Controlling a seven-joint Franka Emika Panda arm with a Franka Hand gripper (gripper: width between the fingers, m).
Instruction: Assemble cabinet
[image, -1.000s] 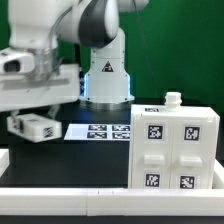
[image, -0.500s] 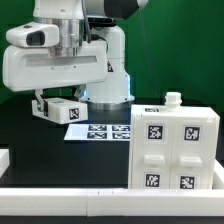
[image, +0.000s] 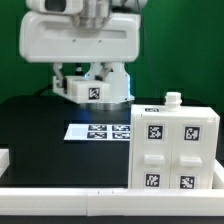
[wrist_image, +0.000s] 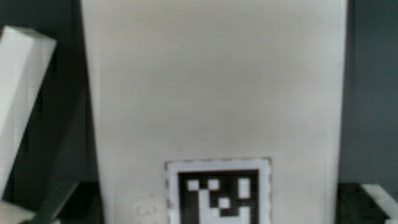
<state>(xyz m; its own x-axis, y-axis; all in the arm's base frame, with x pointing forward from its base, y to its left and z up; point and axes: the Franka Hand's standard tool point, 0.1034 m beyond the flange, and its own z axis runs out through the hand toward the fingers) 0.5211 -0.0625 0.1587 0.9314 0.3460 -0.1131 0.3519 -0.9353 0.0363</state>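
Observation:
The cabinet (image: 172, 146) is a white box with several square tags on its front and a small white knob (image: 172, 99) on top. It stands at the exterior view's right. My gripper (image: 86, 84) is shut on a white tagged panel (image: 90, 91) and holds it in the air, above the table and to the left of the cabinet. In the wrist view the panel (wrist_image: 214, 90) fills most of the picture, with its tag (wrist_image: 221, 190) near the gripper (wrist_image: 210, 216). The fingers show on both sides of the panel.
The marker board (image: 96, 131) lies flat on the black table, below the held panel and next to the cabinet. A white rail (image: 70, 195) runs along the front edge. A white piece (image: 4, 160) sits at the left edge. The robot base (image: 108, 80) stands behind.
The arm has swung from the exterior view's left toward the middle and risen, carrying the white tagged panel with it. The cabinet has not moved.

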